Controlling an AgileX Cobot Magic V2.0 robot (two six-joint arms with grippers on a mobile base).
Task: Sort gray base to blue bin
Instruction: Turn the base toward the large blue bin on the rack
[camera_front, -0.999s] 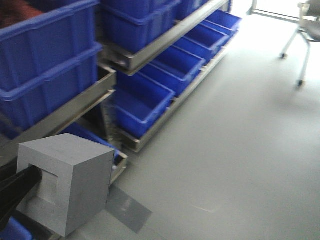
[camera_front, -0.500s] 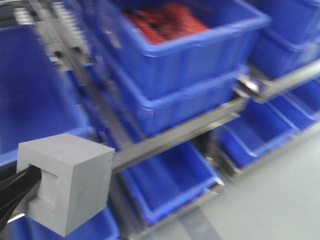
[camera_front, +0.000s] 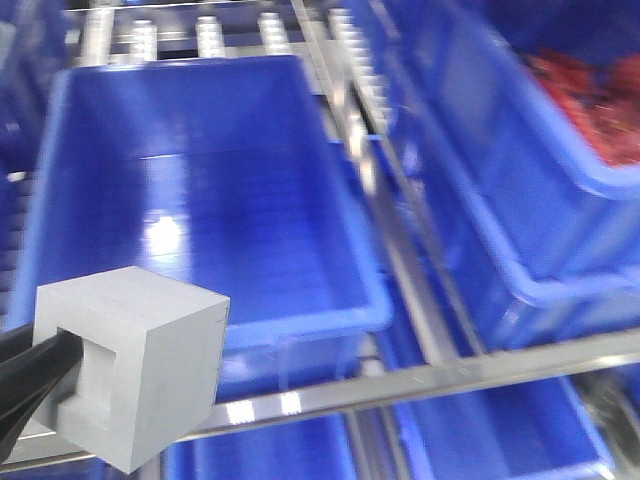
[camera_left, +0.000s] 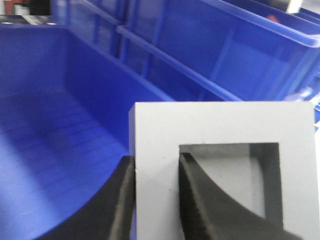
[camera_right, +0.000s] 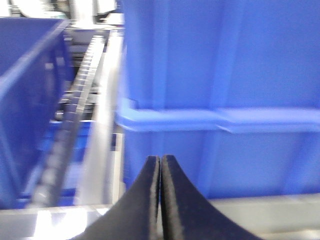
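The left pincer (camera_left: 155, 164) is clamped on the gray block (camera_front: 130, 365). One finger sits inside the square recess and the other presses the outer face, so only a single wall is pinched. The block hangs in the air at the near left, in front of the near-left corner of the blue bin (camera_front: 220, 210), which lies open on the rack. Whether the block is already above the opening or short of the near rim cannot be told. The right pincer (camera_right: 160, 167) is closed on nothing, close to another blue crate.

The main risk is letting go too soon. The block would then strike the near rim or the metal rail (camera_front: 430, 375) and tumble off the rack. The thin, one-walled grip could also let the block swing or slide if the arm jerks. Drifting right could put it in the crate of red things (camera_front: 590, 90).
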